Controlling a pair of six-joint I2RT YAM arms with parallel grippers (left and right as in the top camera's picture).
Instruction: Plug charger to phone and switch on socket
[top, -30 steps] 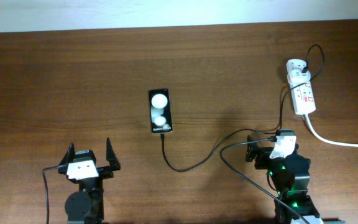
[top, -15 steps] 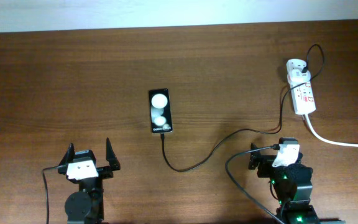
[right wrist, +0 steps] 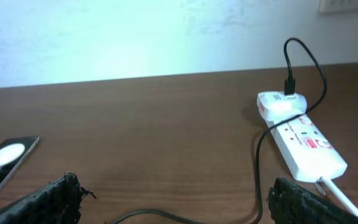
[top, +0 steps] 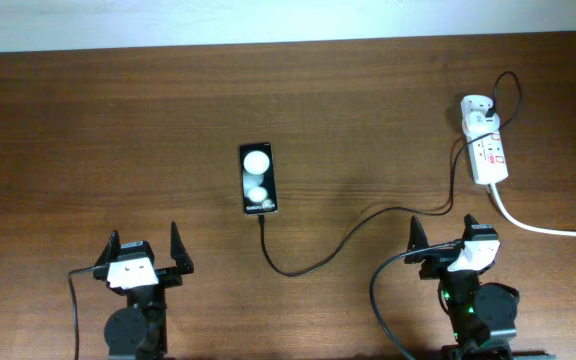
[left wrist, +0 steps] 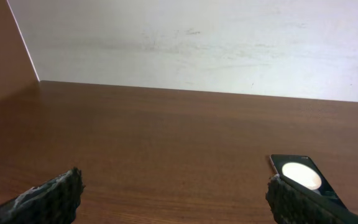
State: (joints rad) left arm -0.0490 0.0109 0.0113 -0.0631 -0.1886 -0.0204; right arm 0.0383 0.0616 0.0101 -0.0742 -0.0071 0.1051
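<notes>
Left pincer (top: 145, 240): jaws wide, nothing between them, raised above the near edge of the bench (top: 88, 120). The left wrist view shows only bare wood between the two fingers (left wrist: 48, 199).

Right pincer (top: 442, 230): jaws wide too, holding nothing, touching nothing.

Phone (top: 258, 179): flat on the bench, screen up, two white round reflections on it. It lies ahead of the left pincer and off to its right, well apart. From the right pincer it is ahead and far to the left. In the left wrist view it peeks out just beyond the right finger.

Charger (top: 348, 238): thin black cable. Its tip meets the short edge of the phone nearest the pincers. It looks plugged in, though I cannot tell if it is fully seated. From there the cable loops toward the pincers, then runs right and passes just ahead of the right pincer without touching it. It then climbs to the white adapter (top: 476, 108), with a loop arching over it.

Socket (top: 486, 150): white strip with red markings, ahead of the right pincer and a bit to its right, apart from it. The adapter sits in the end far from the pincer. The thick white cord (top: 548, 228) leaves the near end and runs off to the right. Switch position: cannot tell.
</notes>
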